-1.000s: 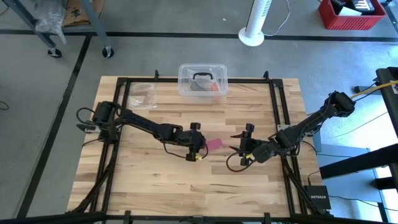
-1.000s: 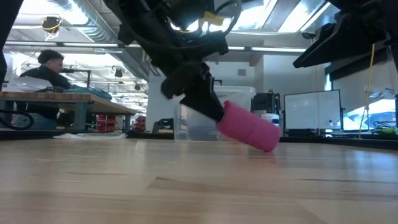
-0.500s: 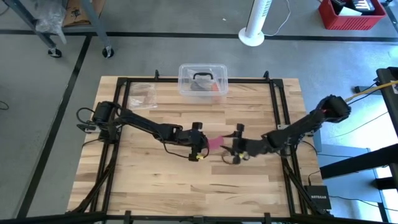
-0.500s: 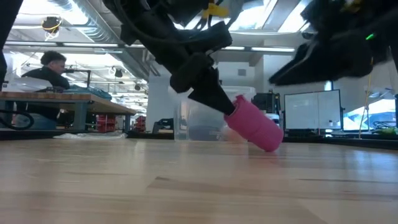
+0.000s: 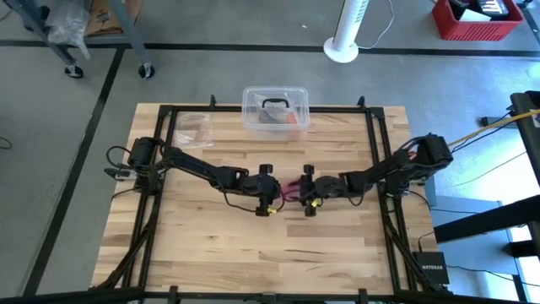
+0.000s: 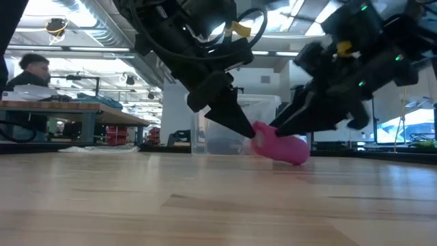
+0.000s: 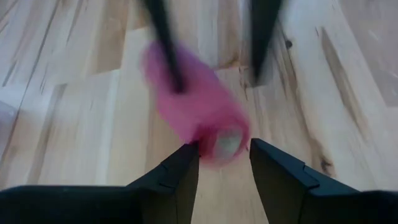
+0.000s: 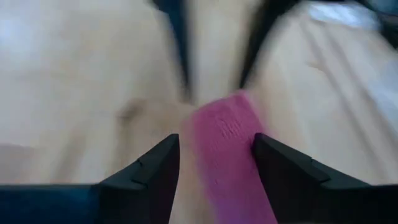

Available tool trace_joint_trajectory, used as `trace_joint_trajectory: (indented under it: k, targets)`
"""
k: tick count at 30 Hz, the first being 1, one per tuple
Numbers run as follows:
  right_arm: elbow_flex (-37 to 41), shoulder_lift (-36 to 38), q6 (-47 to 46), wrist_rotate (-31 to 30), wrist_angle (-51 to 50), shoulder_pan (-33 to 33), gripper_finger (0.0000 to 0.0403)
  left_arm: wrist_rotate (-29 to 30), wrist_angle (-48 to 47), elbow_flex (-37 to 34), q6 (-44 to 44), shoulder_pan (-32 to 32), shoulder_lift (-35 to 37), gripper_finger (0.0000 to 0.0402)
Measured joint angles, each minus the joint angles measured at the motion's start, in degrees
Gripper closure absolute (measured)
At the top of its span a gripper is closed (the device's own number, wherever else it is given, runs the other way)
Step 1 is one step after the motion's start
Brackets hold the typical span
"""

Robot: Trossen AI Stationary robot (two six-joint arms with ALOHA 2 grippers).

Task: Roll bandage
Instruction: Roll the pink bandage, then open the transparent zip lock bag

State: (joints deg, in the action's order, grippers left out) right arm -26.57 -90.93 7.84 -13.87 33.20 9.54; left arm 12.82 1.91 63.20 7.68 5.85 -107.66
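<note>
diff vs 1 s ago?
The right end effector swept left across the table to the bandage, its fingers now straddling the roll's far end. The left end effector stays gripping the near end; the roll dipped slightly. The clear box and small bag are unmoved.

dark jointed arms (image 5: 207, 173), yellow tags

The word "NETGEAR" is read on a small black box (image 5: 431, 268) beside the table's (image 5: 337, 253) right edge.
</note>
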Motion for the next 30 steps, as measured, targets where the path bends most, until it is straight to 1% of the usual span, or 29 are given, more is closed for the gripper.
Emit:
trace_joint_trajectory:
  k: [7,9,11,15,18,21,23,25,27,28,30]
  targets:
    - [0.0,-0.11,0.37,-0.97,-0.35,-0.18,0.0194,0.02,-0.88,0.0,-1.31,0.15,0.03,0.0266]
    - [0.0,-0.09,0.45,-1.13,-1.8,-0.24,0.0194,0.04,-3.36,0.0,-1.48,0.15,0.36,0.0266]
    - [0.0,-0.09,0.55,-1.12,-3.63,-0.24,0.0194,1.71,-6.94,0.37,-2.5,0.2,1.09,0.0266]
    - [0.0,-0.08,0.6,-1.09,-5.63,-0.18,0.0194,8.28,-17.13,3.33,-5.09,0.46,5.26,0.0266]
    - [-0.04,-0.07,0.12,-1.11,-5.68,-0.22,0.0194,17.41,-27.76,4.48,-9.92,0.94,10.21,0.0266]
    - [-0.04,-0.07,-2.13,-1.07,-5.87,-0.2,0.0194,25.26,-42.44,4.24,-18.63,-0.06,14.15,0.0266]
    - [-0.04,-0.06,-4.95,-0.15,-6.11,-0.2,0.0194,30.55,-50.37,2.91,-25.21,-2.32,16.16,0.0266]
    - [-0.07,0.02,-7.38,1.3,-6.34,-0.2,0.0194,33.66,-54.57,0.35,-29.08,-6.22,17.55,0.0266]
    - [-0.07,0.04,-8.71,2.01,-6.47,-0.2,0.0194,33.14,-55.0,-2.42,-30.04,-11.49,18.37,0.0266]
    - [-0.09,0.04,-8.94,2.04,-6.48,-0.2,0.0194,31.45,-54.87,-3.84,-29.58,-14.37,18.5,0.0266]
    - [-0.09,0.04,-9.27,2.21,-6.52,-0.2,0.0194,26.28,-52.76,-6.72,-25.19,-20.41,18.41,0.0266]
